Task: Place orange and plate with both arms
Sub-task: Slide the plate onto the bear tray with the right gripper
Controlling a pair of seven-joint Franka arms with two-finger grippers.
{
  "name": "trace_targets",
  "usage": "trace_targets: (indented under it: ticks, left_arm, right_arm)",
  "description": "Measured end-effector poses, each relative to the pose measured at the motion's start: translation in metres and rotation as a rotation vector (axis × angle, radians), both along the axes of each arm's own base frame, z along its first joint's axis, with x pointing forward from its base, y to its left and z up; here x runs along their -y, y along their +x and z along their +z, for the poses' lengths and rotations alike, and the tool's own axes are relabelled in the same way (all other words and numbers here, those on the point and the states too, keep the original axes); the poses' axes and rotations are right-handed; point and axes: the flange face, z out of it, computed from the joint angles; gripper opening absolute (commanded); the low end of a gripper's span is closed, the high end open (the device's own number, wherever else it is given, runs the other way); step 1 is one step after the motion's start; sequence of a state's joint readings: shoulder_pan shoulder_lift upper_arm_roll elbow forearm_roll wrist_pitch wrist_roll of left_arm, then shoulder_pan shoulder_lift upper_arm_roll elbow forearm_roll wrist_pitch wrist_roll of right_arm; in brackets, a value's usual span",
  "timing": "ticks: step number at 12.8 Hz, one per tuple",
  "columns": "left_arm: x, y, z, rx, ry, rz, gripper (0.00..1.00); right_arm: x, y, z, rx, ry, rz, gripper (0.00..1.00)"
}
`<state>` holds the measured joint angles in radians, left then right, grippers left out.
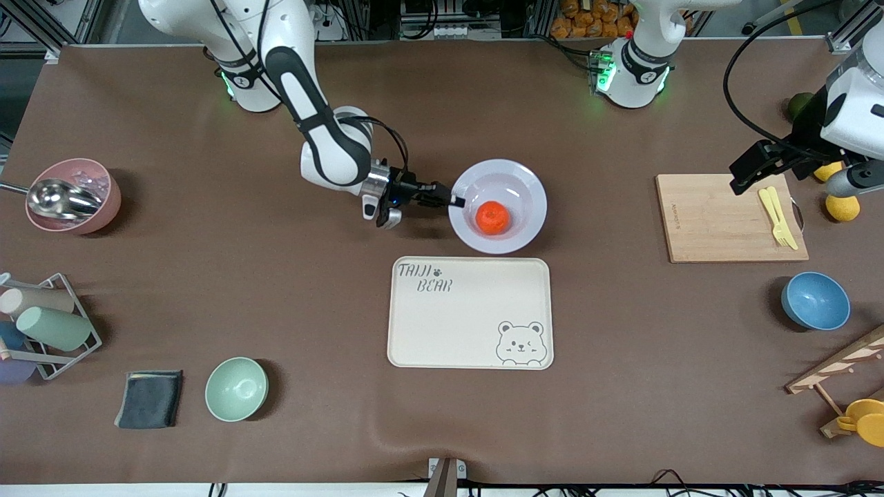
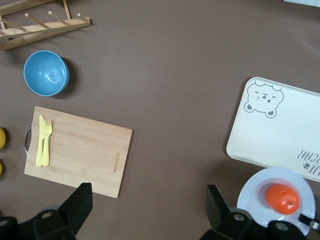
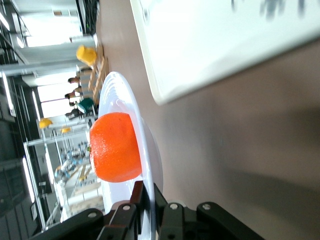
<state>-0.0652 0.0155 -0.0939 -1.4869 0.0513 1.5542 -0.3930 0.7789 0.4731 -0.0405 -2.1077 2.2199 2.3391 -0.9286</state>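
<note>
**Table Contents Counted**

One orange (image 1: 492, 217) on one plate (image 1: 528, 190), one tray (image 1: 469, 312), one cutting board (image 1: 718, 221), three bowls — pink (image 1: 103, 207), green (image 1: 236, 389), blue (image 1: 815, 301) — two lemons (image 1: 842, 208) and one cloth (image 1: 150, 398) are seen.

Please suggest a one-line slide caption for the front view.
Right gripper shut on the rim of the plate holding the orange, beside the tray; left gripper waits open over the board.

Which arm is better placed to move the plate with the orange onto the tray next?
The right. Its gripper is already shut on the rim of the plate holding the orange, just beside the tray. The left gripper hangs open over the cutting board.
</note>
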Motion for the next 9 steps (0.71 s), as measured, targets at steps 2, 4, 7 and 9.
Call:
trace_targets:
  ticks: [2, 4, 7, 9]
  left_arm:
    - [0.000, 0.000, 0.000, 0.000, 0.000, 0.000, 1.00]
    - [0.000, 0.000, 0.000, 0.000, 0.000, 0.000, 1.00]
    - [-0.002, 0.000, 0.000, -0.001, 0.000, 0.003, 1.00]
    - [-0.004, 0.001, -0.001, -0.002, 0.000, 0.007, 1.00]
  right_arm:
    - [0.018, 0.031, 0.009, 0.025, -0.005, -0.064, 0.00]
    - [0.027, 0.053, 0.012, 0.047, -0.052, -0.117, 0.00]
    - [0.024, 0.082, -0.001, 0.023, -0.074, -0.150, 0.00]
    - [0.023, 0.100, -0.019, 0.004, -0.092, -0.150, 0.00]
